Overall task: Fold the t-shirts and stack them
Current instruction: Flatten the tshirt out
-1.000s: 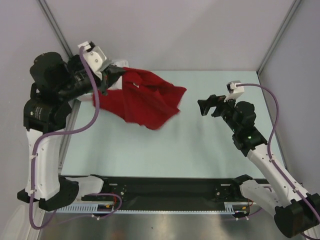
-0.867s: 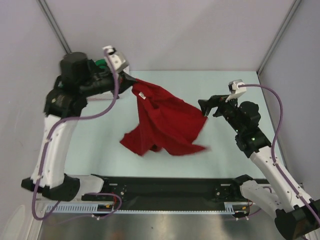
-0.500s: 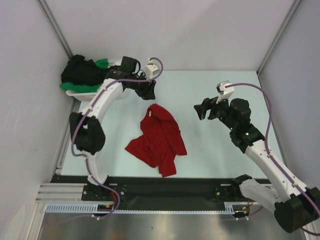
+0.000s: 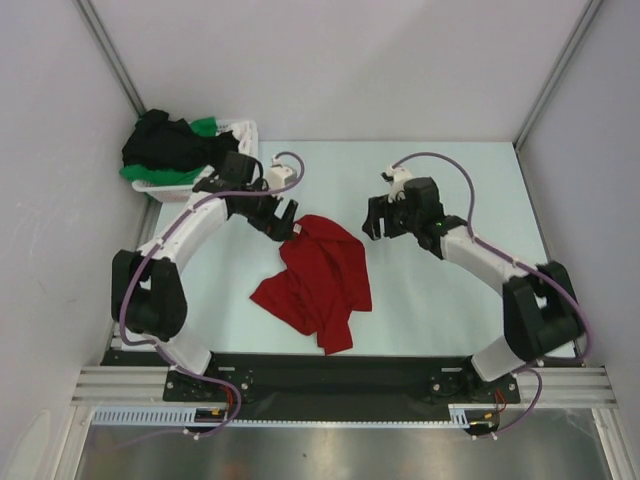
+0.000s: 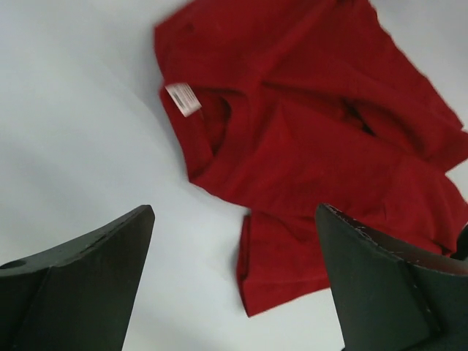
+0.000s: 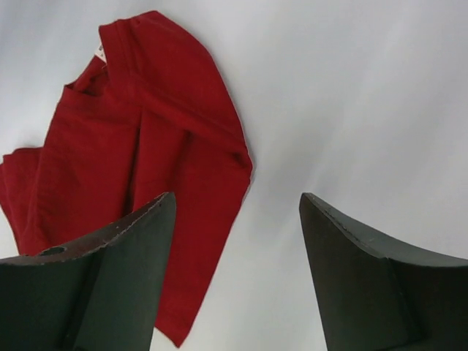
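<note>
Red t-shirt [image 4: 318, 280] lies crumpled on the surface [image 4: 450, 300], a bit left of centre, its lower end reaching toward the near edge. It is bunched and partly folded over itself, not flat. The pale neck label [image 5: 183, 99] faces up at the collar, on the end of the shirt toward the far edge.

Left hand [image 4: 275, 222] hovers just over the shirt's far-left end. In the left wrist view the fingers [image 5: 88, 278] stand wide apart with only cloth and surface below, so it holds nothing.

Right hand [image 4: 375, 218] sits just beside the shirt's far-right edge, apart from the cloth. Its fingers [image 6: 110, 278] are also spread, gripping nothing, with the shirt's edge showing under the left one.

White basket [image 4: 245, 130] is at the far left corner – black t-shirt [image 4: 165, 140] and green t-shirt [image 4: 205, 127] are heaped in it.
</note>
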Robot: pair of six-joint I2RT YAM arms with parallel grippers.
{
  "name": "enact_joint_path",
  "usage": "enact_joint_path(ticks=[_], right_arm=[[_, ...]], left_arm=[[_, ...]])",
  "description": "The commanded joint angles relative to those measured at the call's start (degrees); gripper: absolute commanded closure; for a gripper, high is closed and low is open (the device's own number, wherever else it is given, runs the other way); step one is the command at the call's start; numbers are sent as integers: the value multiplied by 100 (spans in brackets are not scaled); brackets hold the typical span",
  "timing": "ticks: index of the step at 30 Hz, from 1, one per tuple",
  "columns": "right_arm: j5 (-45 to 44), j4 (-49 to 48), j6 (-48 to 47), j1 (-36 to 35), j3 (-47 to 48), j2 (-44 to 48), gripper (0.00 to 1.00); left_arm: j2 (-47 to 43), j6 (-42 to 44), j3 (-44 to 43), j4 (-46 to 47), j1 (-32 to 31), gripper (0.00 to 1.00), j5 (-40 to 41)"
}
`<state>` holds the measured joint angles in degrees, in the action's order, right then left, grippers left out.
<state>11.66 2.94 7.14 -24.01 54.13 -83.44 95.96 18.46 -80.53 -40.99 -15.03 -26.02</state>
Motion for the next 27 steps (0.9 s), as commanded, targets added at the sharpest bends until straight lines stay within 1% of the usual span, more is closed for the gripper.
enact_joint_path(ticks=[1,2,3,4,6,7,11,13,14,15,17,18,20,21,22,23,24,25,27], right_arm=[[468,22,-449,-130,861,-838,28],[564,196,-572,-156,1028,-1032,29],[809,320,-965,-191,1195,-1469,30],[829,695,-1151,-296,1597,-1656,32],[768,1032,-1668,-402,1985,-2121,31],[750,1120,-1767,-455,2144,-2228,31],[961,972,-1970,-596,2233,-2527,30],[768,1085,-2040,-675,2382,-2834,30],[707,1225,-2049,-727,2566,-2984,32],[706,1305,-2058,-728,2672,-3098,32],[733,1568,-2041,-737,2865,-3397,35],[663,1613,-2015,-728,2988,-3451,38],[496,1465,-1884,-728,3007,-3495,46],[417,1403,-1839,-684,2972,-3486,51],[372,1289,-1752,-658,2981,-3486,66],[363,1262,-1620,-632,2981,-3451,74],[433,1244,-1558,-579,2972,-3416,83],[460,1244,-1496,-552,2963,-3372,100],[495,1305,-1391,-543,2893,-3128,100]], left_arm=[[-8,-79,713,389,-115,3,316],[80,-175,758,451,-123,3,387],[167,-211,767,591,-123,4,439],[368,-324,758,679,-123,5,475],[563,-422,645,847,-123,8,414],[694,-448,592,960,-123,9,422],[1169,-519,363,1163,-123,15,528],[1310,-536,293,1225,-132,22,475],[1520,-554,249,1190,-132,25,475],[1600,-563,188,1103,-141,30,458],[1732,-537,178,1006,-150,36,300],[1802,-501,196,927,-158,43,256],[1794,-431,240,926,-167,52,255],[1760,-413,257,935,-159,63,247],[1742,-396,266,927,-167,70,238],[1733,-396,266,918,-167,79,151],[1707,-396,266,909,-167,98,124],[1689,-404,266,909,-167,100,115],[1663,-396,231,926,-150,100,167]])
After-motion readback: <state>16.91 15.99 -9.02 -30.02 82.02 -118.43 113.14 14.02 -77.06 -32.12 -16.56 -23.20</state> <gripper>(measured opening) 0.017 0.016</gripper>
